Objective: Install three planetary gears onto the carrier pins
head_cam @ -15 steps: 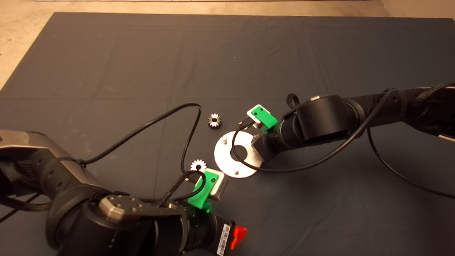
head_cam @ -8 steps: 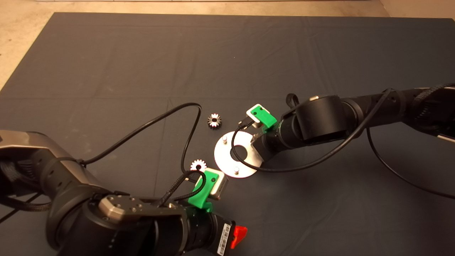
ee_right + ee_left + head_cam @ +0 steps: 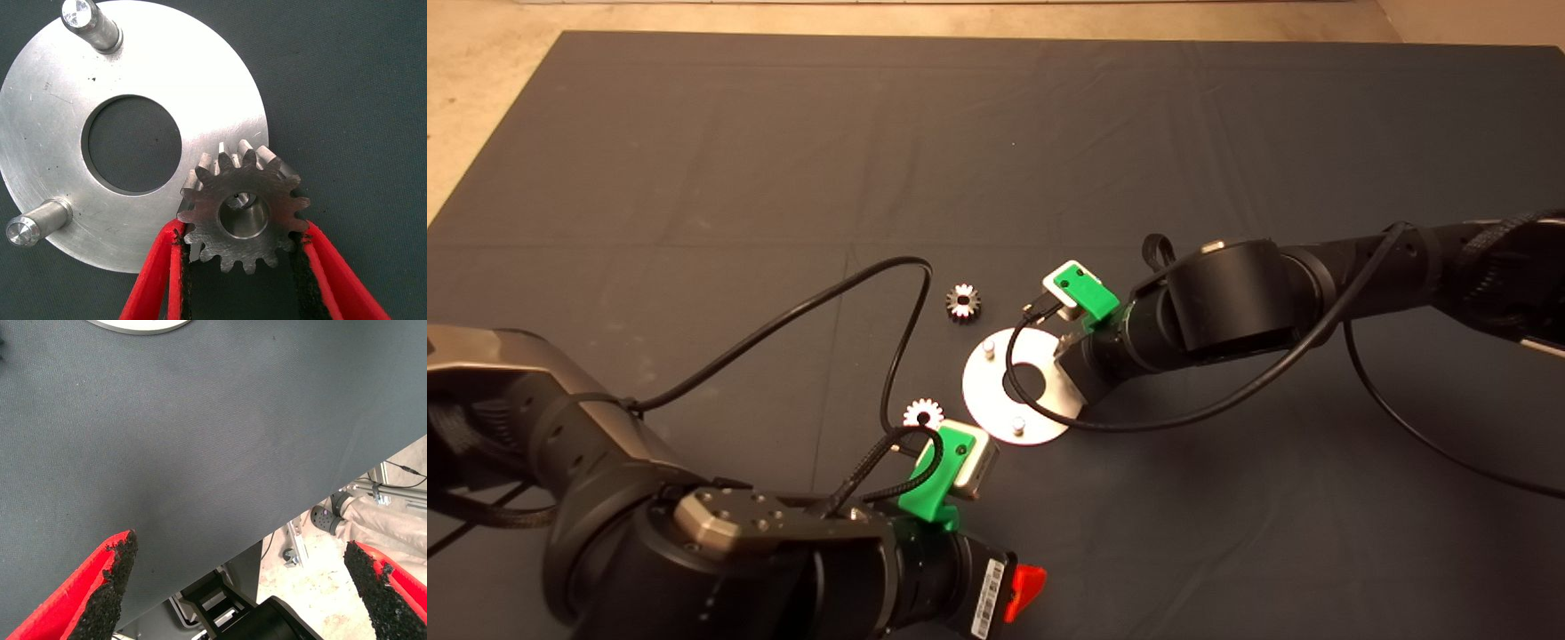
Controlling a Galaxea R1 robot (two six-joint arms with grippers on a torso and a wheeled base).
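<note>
Right wrist view showed the right claw (image 3: 239, 257) clamped on a gear (image 3: 243, 210) over a pin (image 3: 241, 199), needing its bore centred before lowering, while the left claw (image 3: 243, 587) gaped empty.

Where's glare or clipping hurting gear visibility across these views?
Head view: the gear nearest the left gripper is blown out white, teeth barely readable; the disc also glares; the far gear reads fine. Right wrist view: the held gear is sharp, bright highlights on its upper teeth and the pin tips.
</note>
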